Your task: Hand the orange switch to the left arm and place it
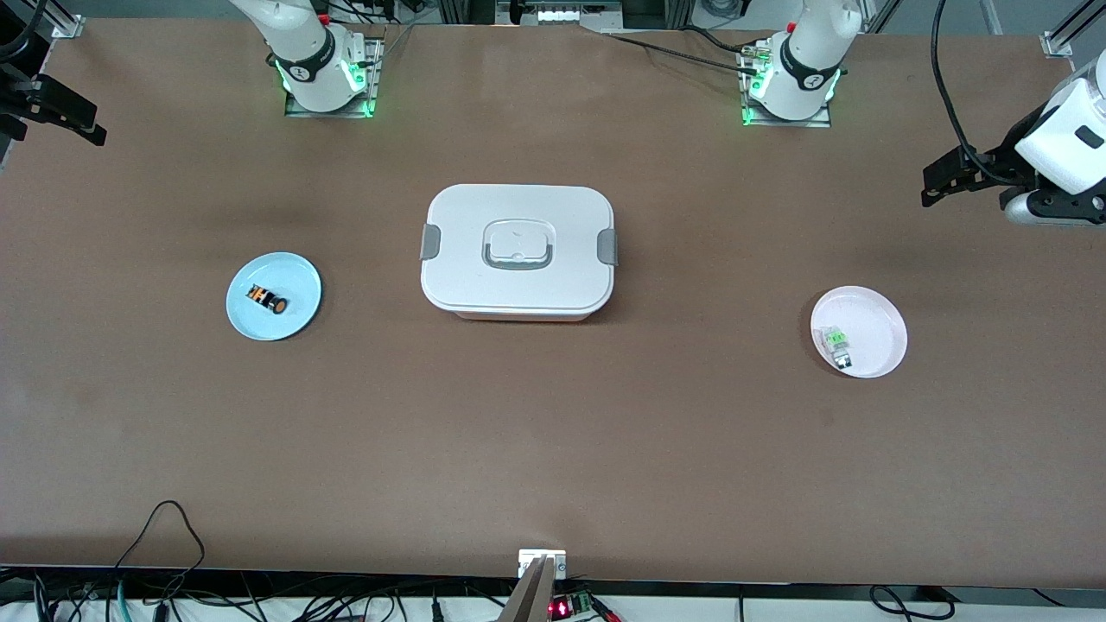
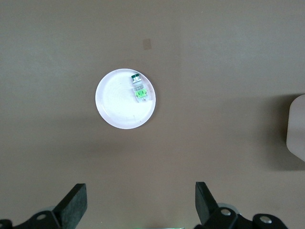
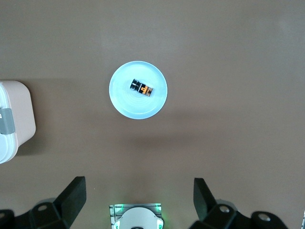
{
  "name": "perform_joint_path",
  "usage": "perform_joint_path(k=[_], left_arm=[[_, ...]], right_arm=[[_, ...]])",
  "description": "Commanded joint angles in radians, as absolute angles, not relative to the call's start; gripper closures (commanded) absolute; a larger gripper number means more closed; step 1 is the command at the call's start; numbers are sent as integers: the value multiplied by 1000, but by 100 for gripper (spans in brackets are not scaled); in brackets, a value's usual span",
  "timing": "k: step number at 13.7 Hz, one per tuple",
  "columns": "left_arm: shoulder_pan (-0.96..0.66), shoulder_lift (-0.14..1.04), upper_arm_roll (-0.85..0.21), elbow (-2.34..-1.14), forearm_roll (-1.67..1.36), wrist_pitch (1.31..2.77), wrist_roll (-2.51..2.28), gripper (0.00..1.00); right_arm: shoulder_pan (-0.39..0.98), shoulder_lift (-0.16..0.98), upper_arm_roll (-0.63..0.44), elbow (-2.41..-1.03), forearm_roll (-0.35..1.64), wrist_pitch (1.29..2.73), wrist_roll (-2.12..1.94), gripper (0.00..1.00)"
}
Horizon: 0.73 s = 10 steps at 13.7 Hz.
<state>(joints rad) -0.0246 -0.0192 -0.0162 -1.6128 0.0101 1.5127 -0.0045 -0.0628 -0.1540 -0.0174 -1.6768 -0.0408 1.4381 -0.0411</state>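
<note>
orange switch: tiny black oblong, orange bits along the body, round orange end; lies flat on blue plate, slanted, round end toward the front camera
blue plate: small, round, toward the right arm's end of the desk, well apart from box
box: big white lidded container, grey clasps on both short sides, recessed handle on top; mid-desk, between the two plates
clear switch: pale, green parts, on white plate
white plate: round, toward the left arm's end of the desk
right hand: up in the air, high over the desk near that end's edge; fingers spread wide, nothing held; blue plate and switch seen between fingers below
left hand: up in the air over the left arm's end of the desk; fingers wide apart, empty; white plate below
hard to see: switch markings too small to read; both hands cut off at front view's side edges; box only partly in wrist views
desk: brown
</note>
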Motion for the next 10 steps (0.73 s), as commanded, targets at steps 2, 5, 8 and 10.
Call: perform_joint_path(k=[2, 5, 8, 10], left_arm=[[-23, -6, -20, -1580, 6, 1491, -11, 0], [-23, -6, -20, -1580, 6, 1491, -11, 0], [-23, -6, -20, -1580, 6, 1491, -11, 0], [-23, -6, -20, -1580, 6, 1491, -11, 0]], right_arm=[[-64, -149, -17, -1654, -25, 1416, -38, 0], [-64, -149, -17, -1654, -23, 1416, -37, 0], [-64, -147, -18, -1654, -23, 1416, -31, 0], [-64, -135, -17, -1654, -23, 1416, -28, 0]])
